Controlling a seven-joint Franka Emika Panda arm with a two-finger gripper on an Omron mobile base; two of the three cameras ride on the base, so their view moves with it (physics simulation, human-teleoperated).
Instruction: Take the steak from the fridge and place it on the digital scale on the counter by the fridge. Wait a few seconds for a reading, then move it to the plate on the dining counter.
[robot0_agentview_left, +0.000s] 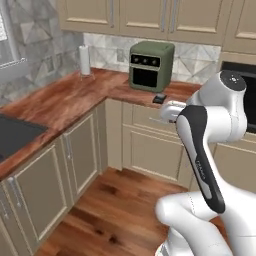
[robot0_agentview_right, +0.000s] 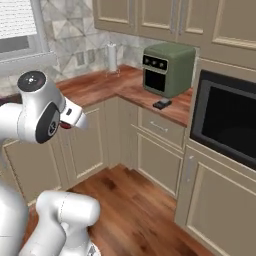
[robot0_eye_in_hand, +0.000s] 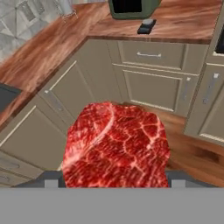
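My gripper (robot0_eye_in_hand: 113, 179) is shut on the steak (robot0_eye_in_hand: 116, 146), a marbled red slab that hides the fingertips in the hand view. A sliver of the steak (robot0_agentview_right: 64, 125) also peeks out beside the white hand in the right base view. The hand hangs in mid-air over the wood floor, short of the cabinets. The digital scale (robot0_agentview_left: 159, 98) (robot0_agentview_right: 162, 104) (robot0_eye_in_hand: 146, 26), small, flat and black, lies on the counter's front edge, just in front of the green toaster oven. The fridge, the plate and the dining counter are out of view.
The green toaster oven (robot0_agentview_left: 151, 65) (robot0_agentview_right: 167, 68) stands on the L-shaped wood counter (robot0_agentview_left: 65, 100). A paper towel roll (robot0_agentview_left: 85, 61) sits in the corner. A dark sink (robot0_agentview_left: 15, 135) is at the left. The black built-in oven (robot0_agentview_right: 227, 120) is right of the scale. Beige cabinets (robot0_eye_in_hand: 151, 83) lie ahead.
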